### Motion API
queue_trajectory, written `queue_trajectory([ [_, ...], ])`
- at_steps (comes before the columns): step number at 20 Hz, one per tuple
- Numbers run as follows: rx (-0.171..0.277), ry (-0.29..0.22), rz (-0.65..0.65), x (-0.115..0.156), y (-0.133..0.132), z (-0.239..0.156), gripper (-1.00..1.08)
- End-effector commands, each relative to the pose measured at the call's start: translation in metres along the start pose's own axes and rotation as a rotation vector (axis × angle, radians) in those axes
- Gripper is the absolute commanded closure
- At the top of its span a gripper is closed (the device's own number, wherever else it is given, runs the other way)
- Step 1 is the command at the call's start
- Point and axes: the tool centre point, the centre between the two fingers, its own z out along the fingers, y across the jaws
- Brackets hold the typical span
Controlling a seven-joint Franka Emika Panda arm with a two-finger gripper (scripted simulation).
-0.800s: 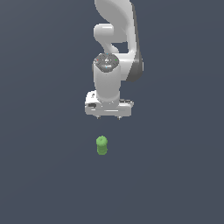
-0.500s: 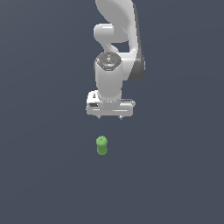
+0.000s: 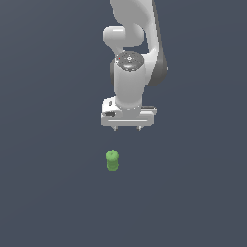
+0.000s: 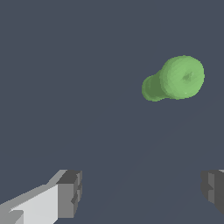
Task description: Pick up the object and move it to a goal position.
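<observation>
The object [image 3: 112, 160] is a small bright green stubby cylinder with a rounded knob top, standing upright on the dark floor. In the wrist view the object [image 4: 175, 81] shows from above, off to one side of the finger gap. My white gripper [image 3: 127, 129] hangs a short way above and behind it, slightly toward the exterior view's right. It is open, its two short fingertips [image 4: 70, 192] set wide apart with nothing between them.
A plain dark grey floor [image 3: 53, 193] stretches all around. The white arm [image 3: 132, 43] rises from the gripper toward the top of the exterior view.
The gripper has shifted slightly to the exterior view's right. The green object has not moved.
</observation>
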Motion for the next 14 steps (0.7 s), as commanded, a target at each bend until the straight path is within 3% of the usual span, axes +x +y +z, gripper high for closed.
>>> queue_trajectory([
  [1,0.000,-0.001,0.004,0.001,0.002,0.001,-0.92],
  [14,0.001,0.000,0.063,0.043,0.027,0.012,-0.92],
])
